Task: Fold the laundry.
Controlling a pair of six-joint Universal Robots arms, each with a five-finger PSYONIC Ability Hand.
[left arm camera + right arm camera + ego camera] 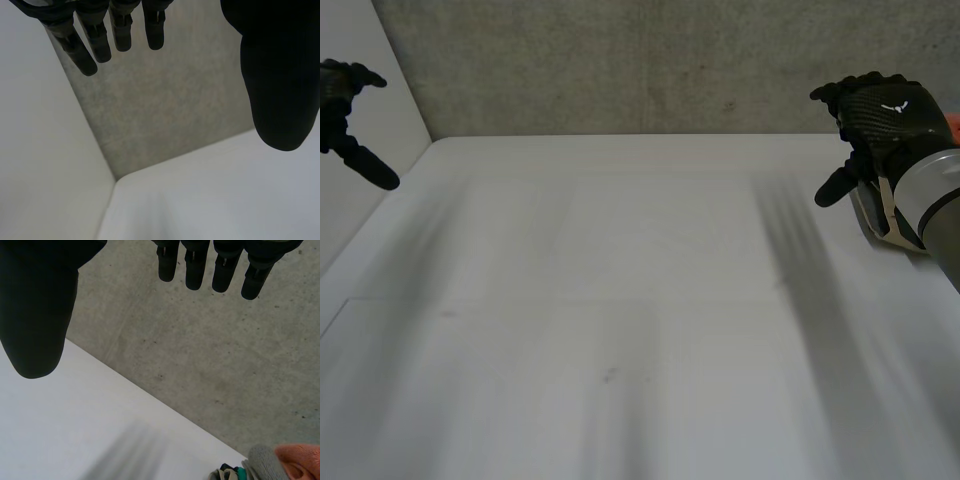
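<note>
My left hand (342, 100) hovers above the table's far left corner, fingers relaxed and holding nothing; its fingers (95, 35) and thumb (280, 75) spread apart in the left wrist view. At the far right my right hand (875, 115) is raised above the table edge, open too, with fingers (210, 265) and thumb (37, 305) apart. A pile of laundry (280, 462) in grey, orange and teal lies beyond the table's far right edge, behind my right wrist. A sliver of orange cloth (952, 128) peeks out behind the right wrist.
The white table (620, 300) stretches bare across the middle. A grey concrete wall (650, 60) stands behind it, and a white panel (370, 70) closes off the left side.
</note>
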